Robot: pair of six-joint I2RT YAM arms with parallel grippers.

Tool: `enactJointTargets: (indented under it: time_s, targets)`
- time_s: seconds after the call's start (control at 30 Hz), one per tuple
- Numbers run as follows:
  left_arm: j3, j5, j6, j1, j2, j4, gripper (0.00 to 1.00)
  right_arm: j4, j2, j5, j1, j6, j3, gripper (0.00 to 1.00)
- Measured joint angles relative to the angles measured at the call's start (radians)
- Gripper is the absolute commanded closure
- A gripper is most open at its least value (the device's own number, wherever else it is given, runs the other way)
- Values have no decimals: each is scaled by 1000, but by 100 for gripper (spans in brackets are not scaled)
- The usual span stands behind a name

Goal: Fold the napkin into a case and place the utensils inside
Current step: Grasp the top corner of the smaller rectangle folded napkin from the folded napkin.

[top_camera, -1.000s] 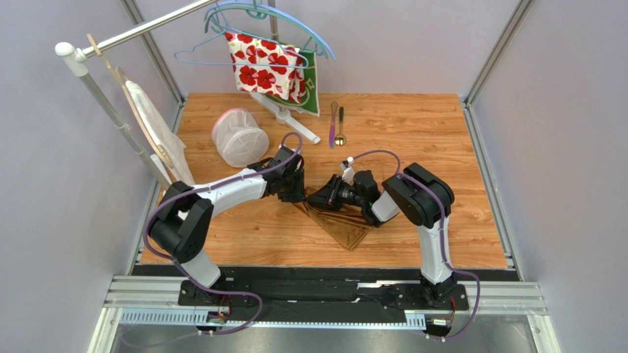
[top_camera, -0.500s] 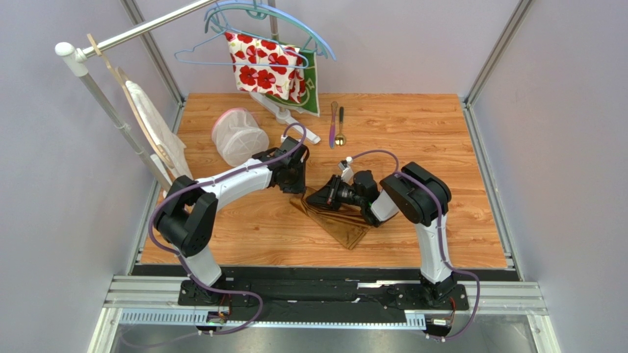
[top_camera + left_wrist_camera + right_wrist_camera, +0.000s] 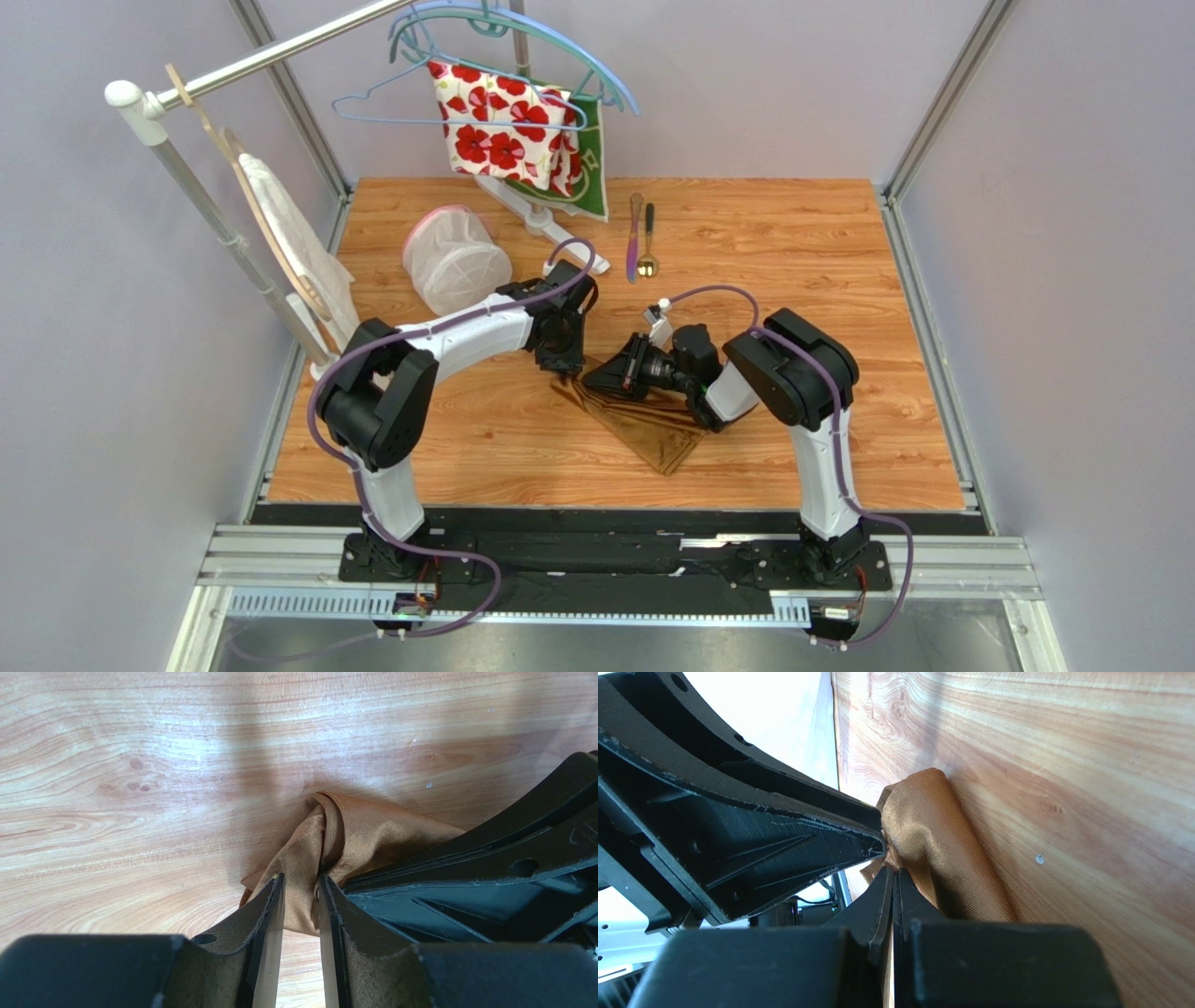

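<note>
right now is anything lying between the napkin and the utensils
No loose thing: bare table between the napkin and the utensils. The left end effector and right end effector are at the napkin's far corner, on that side.

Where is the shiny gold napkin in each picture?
Top external: the napkin lies mid-table, between the two arms.
Left wrist: it sits at the centre, bunched in the left tool.
Right wrist: it sits at the centre, at the right tool.
Shared landmark: the wooden table under it.
</note>
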Motion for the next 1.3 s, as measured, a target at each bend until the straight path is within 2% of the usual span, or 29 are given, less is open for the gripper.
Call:
enactJointTargets:
  time_s: [0.13,0.27,0.3,0.67,0.93,1.07,1.3]
  targets:
    - [10,4,10,-6,12,-8,69,0,0,0,0,-1,0,100]
    - [22,9,19,-11,39,-12,97,-1,0,0,0,-2,0,100]
    - [25,12,19,-11,45,-11,99,-2,0,0,0,-4,0,100]
    - [45,72,52,-6,42,-18,100,-101,-9,-24,2,-68,44,100]
    - [48,165,43,2,42,-10,100,-299,-62,20,27,-184,76,100]
    - [48,196,30,-5,34,-12,100,-346,-74,26,31,-216,89,100]
    - [69,164,13,-6,42,-39,100,-362,-81,35,48,-232,98,100]
